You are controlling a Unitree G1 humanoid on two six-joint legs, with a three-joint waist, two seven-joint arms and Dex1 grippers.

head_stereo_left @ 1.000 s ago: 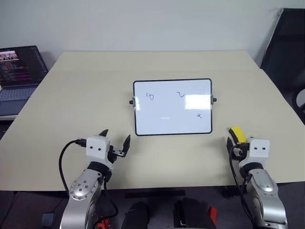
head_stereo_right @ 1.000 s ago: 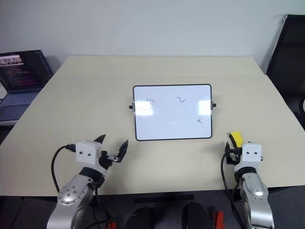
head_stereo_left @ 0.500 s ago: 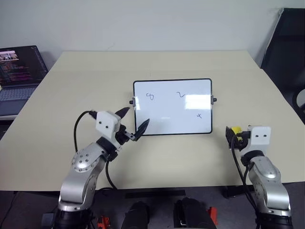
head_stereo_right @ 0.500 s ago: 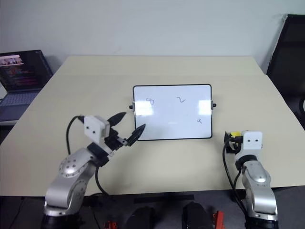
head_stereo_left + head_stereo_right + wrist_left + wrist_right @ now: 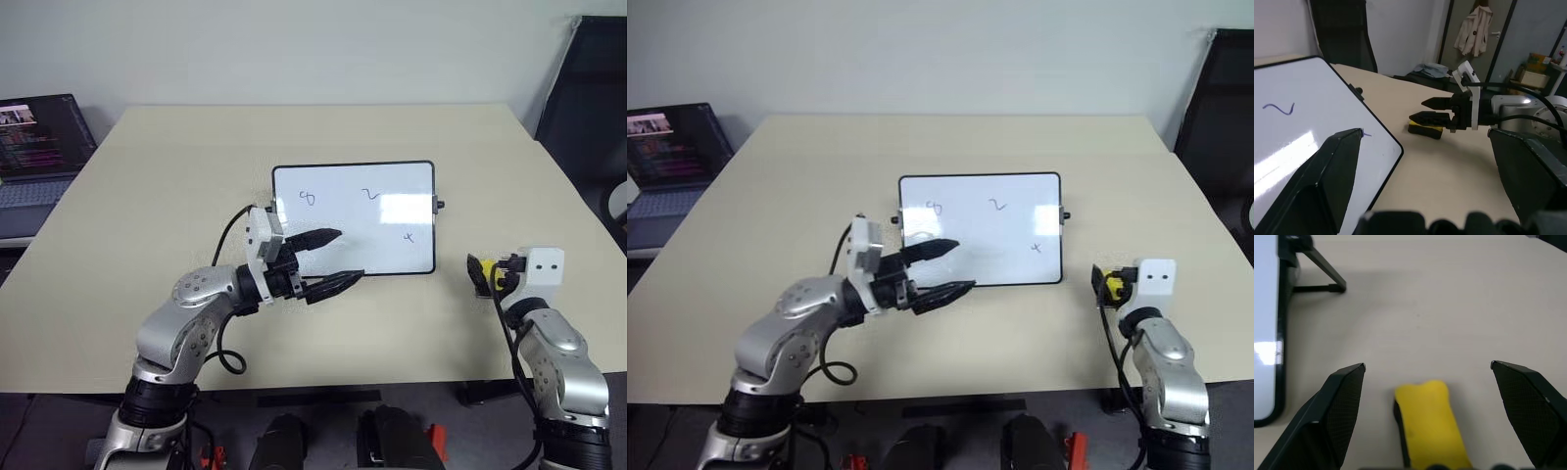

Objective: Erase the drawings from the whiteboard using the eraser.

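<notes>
The eraser (image 5: 1431,423) lies on the table (image 5: 147,186) near its right edge, between the wide-open fingers of the right gripper (image 5: 482,275), which holds nothing. The whiteboard (image 5: 343,255) stands mid-table with 3 drawings (image 5: 369,195). The left gripper (image 5: 338,259), open and empty, points across the board's near edge.

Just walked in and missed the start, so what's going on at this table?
A humanoid robot is set to wipe a whiteboard. All three drawings are unerased. The yellow eraser lies on the table right of the board, between the open fingers of the right gripper, not gripped. The left gripper, also open, points sideways over the board's lower left corner. A laptop sits at far left.
</notes>
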